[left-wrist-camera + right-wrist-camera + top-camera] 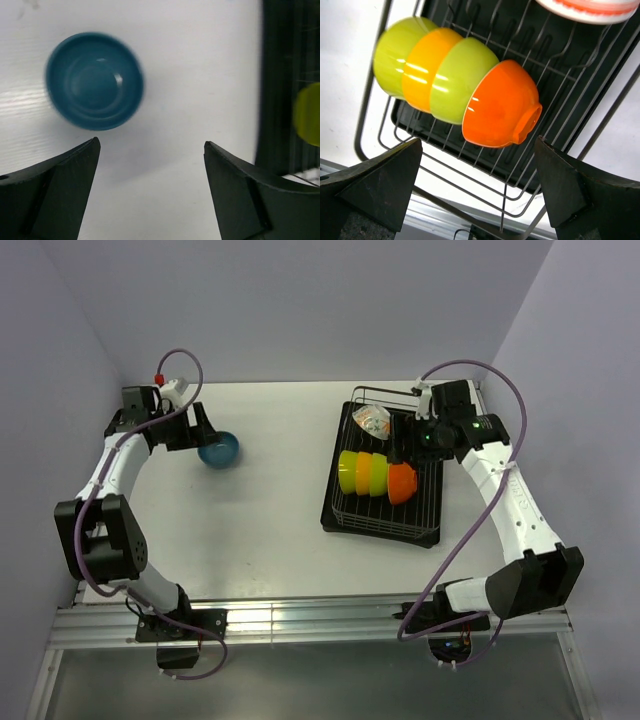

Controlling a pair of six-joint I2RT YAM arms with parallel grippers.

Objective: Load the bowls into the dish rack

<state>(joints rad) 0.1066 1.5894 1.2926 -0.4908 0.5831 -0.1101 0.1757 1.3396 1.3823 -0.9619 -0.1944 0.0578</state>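
The blue bowl sits upright on the white table at the left, also in the left wrist view. My left gripper is open and empty just beside it. The black wire dish rack holds a row of bowls on edge: lime green, orange, lime green, salmon-red. The cream-white bowl lies at the rack's far end. My right gripper hovers open and empty above the salmon-red bowl.
The rack's rim and a lime green bowl show at the right edge of the left wrist view. The table's near edge with a metal rail runs below. Lilac walls enclose the table.
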